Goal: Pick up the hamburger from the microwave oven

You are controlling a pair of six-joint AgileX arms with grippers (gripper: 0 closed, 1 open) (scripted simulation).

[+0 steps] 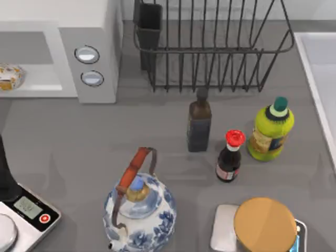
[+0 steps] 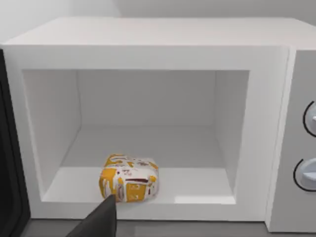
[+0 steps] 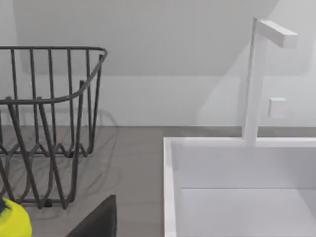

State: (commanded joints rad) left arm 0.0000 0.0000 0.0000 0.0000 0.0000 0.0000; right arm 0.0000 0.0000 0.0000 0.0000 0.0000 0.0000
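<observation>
Near edge of the table (image 1: 79, 152): a blue-and-white teapot (image 1: 139, 207) with a rust-coloured handle is standing at the middle front. To its right a large round tan lid (image 1: 265, 224) is lying over a white slab. At the front left corner a digital scale (image 1: 29, 212) with a red button is sitting, a dark arm part rising just beside it at the top view's left edge.

Mid table, right of centre: a dark square bottle (image 1: 199, 125), a small red-capped bottle (image 1: 230, 156) and a yellow-green bottle (image 1: 271, 131) with a green cap are standing upright, near one another but apart.

Far side: a black wire dish rack (image 1: 210, 52) is sitting behind the bottles. A white sink (image 3: 237, 187) with a white tap (image 3: 259, 79) is lying at the table's right.

Far left: the microwave oven (image 1: 100, 31) is standing with its cavity exposed, two round silver knobs on its panel. The hamburger (image 2: 128, 178) is resting on the cavity floor, near the front lip and left of the cavity's middle.

Left wrist view is facing straight into the cavity; one dark finger (image 2: 101, 219) is showing just in front of the hamburger. Right wrist view is facing the sink and rack. Cannot tell whether either gripper's jaws are parted or closed.
</observation>
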